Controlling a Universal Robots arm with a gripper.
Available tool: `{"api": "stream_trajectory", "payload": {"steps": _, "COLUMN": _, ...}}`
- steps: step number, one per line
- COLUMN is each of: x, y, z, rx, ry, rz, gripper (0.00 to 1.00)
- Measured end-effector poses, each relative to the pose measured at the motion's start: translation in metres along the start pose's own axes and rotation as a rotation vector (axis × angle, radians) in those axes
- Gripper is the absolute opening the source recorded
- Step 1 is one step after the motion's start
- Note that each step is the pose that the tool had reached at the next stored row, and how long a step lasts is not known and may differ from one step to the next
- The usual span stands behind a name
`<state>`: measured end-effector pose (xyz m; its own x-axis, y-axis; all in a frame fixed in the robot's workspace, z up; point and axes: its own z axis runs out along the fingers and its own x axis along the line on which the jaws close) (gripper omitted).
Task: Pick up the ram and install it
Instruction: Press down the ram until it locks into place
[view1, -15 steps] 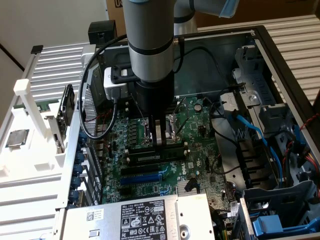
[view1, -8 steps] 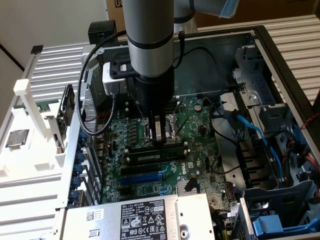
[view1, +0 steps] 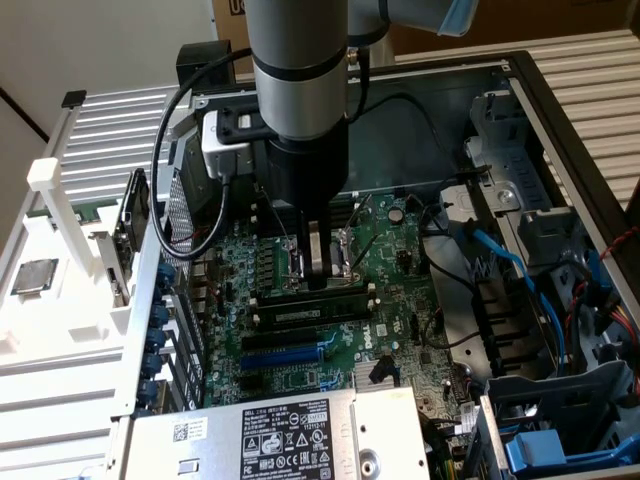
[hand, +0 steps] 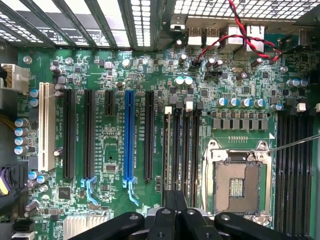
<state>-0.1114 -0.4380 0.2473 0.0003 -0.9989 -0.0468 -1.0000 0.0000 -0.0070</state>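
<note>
My gripper (view1: 318, 270): fingers pressed together, over the motherboard, contact with it hard to judge;
Ram: lying along a motherboard (view1: 390, 240) slot

The arm hangs straight down, its grey wrist vertical above the motherboard (view1: 300, 330), the black gripper (view1: 320, 268) pointing down at the board's upper middle. The fingers (hand: 175, 220) are closed together; the angle makes it hard to judge whether their tips are in contact with the board.
</note>
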Motion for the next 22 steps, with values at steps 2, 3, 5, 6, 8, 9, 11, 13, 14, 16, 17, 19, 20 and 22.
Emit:
{"api": "stream_trajectory", "payload": {"steps": 2, "x": 0.0000, "y": 0.0000, "z": 0.0000, "rx": 0.0000, "ry": 0.0000, "rz": 0.000, "gripper": 0.11}}
{"api": "stream_trajectory", "payload": {"steps": 3, "x": 0.0000, "y": 0.0000, "z": -0.0001, "rx": 0.0000, "ry": 0.0002, "rz": 0.000, "gripper": 0.11}}
{"api": "stream_trajectory", "payload": {"steps": 5, "x": 0.0000, "y": 0.0000, "z": -0.0001, "rx": 0.0001, "ry": 0.0003, "rz": 0.003, "gripper": 0.11}}
{"api": "stream_trajectory", "payload": {"steps": 6, "x": 0.0000, "y": 0.0000, "z": -0.0001, "rx": 0.0005, "ry": 0.0004, "rz": 0.013, "gripper": 0.11}}
{"api": "stream_trajectory", "payload": {"steps": 8, "x": 0.0000, "y": -0.0001, "z": -0.0001, "rx": 0.0019, "ry": 0.0005, "rz": 0.043, "gripper": 0.11}}
{"api": "stream_trajectory", "payload": {"steps": 9, "x": 0.0000, "y": 0.0000, "z": -0.0001, "rx": 0.0026, "ry": 0.0006, "rz": 0.058, "gripper": 0.11}}
{"api": "stream_trajectory", "payload": {"steps": 11, "x": 0.0000, "y": 0.0000, "z": -0.0001, "rx": 0.0038, "ry": 0.0007, "rz": 0.083, "gripper": 0.11}}
{"api": "stream_trajectory", "payload": {"steps": 13, "x": 0.0000, "y": 0.0000, "z": -0.0001, "rx": 0.0049, "ry": 0.0010, "rz": 0.107, "gripper": 0.11}}
{"api": "stream_trajectory", "payload": {"steps": 14, "x": 0.0000, "y": 0.0000, "z": -0.0001, "rx": 0.0054, "ry": 0.0010, "rz": 0.119, "gripper": 0.11}}
{"api": "stream_trajectory", "payload": {"steps": 16, "x": 0.0000, "y": 0.0000, "z": -0.0001, "rx": 0.0064, "ry": 0.0012, "rz": 0.140, "gripper": 0.11}}
{"api": "stream_trajectory", "payload": {"steps": 17, "x": 0.0000, "y": 0.0000, "z": -0.0001, "rx": 0.0068, "ry": 0.0012, "rz": 0.148, "gripper": 0.11}}
{"api": "stream_trajectory", "payload": {"steps": 19, "x": 0.0000, "y": 0.0000, "z": -0.0001, "rx": 0.0076, "ry": 0.0014, "rz": 0.165, "gripper": 0.11}}
{"api": "stream_trajectory", "payload": {"steps": 20, "x": 0.0000, "y": 0.0000, "z": -0.0001, "rx": 0.0080, "ry": 0.0014, "rz": 0.173, "gripper": 0.11}}
{"api": "stream_trajectory", "payload": {"steps": 22, "x": 0.0000, "y": 0.0000, "z": -0.0001, "rx": 0.0086, "ry": 0.0015, "rz": 0.186, "gripper": 0.11}}
